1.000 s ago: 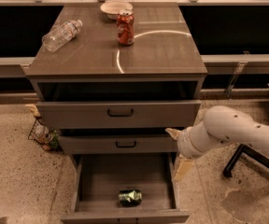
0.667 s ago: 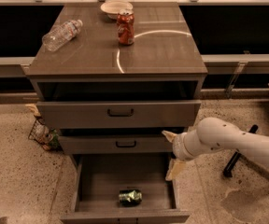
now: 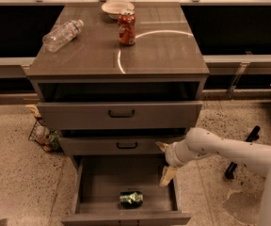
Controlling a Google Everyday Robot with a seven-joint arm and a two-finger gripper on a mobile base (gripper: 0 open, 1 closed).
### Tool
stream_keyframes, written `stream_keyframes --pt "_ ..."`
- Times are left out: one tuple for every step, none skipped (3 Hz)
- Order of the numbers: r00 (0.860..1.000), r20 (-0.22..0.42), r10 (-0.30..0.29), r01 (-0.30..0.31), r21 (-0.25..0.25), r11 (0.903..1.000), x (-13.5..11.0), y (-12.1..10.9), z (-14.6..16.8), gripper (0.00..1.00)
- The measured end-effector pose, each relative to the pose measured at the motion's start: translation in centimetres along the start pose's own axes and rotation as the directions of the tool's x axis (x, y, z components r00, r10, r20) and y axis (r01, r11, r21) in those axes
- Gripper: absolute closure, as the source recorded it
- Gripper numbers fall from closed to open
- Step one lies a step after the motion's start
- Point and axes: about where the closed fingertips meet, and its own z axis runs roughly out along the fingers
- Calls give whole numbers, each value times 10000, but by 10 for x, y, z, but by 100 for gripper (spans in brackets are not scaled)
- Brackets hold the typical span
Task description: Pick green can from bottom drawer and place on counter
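The green can [image 3: 131, 198] lies on its side near the front of the open bottom drawer [image 3: 93, 182]. The counter [image 3: 159, 51] is the glossy grey-brown cabinet top with a curved light reflection. My gripper [image 3: 164, 161] hangs at the drawer's right edge, just under the middle drawer, on a white arm coming in from the right. Its two beige fingers are spread apart and empty. One fingertip [image 3: 161, 146] points up-left and the other [image 3: 167, 176] points down over the drawer's right side. The gripper is above and to the right of the can, not touching it.
On the counter stand a red soda can [image 3: 126, 28], a white bowl [image 3: 117, 7] behind it and a clear plastic bottle [image 3: 62, 34] lying at the left. Two upper drawers with black handles [image 3: 121, 113] are partly pulled out. A wire basket [image 3: 43, 136] sits on the floor at the left.
The arm has moved left, bringing the gripper from beside the cabinet to the bottom drawer's right edge. The can has not moved.
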Motion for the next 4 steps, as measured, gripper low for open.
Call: stream_keyframes --pt "10000 66 -57 63 -951 9954 16 20 36 0" --pt "9999 -151 -68 47 -1365 9906 25 32 66 0" --pt "9998 -183 -64 38 -1376 9905 25 33 71 0" --pt "9997 46 241 -230 -1576 9872 41 43 102 0"
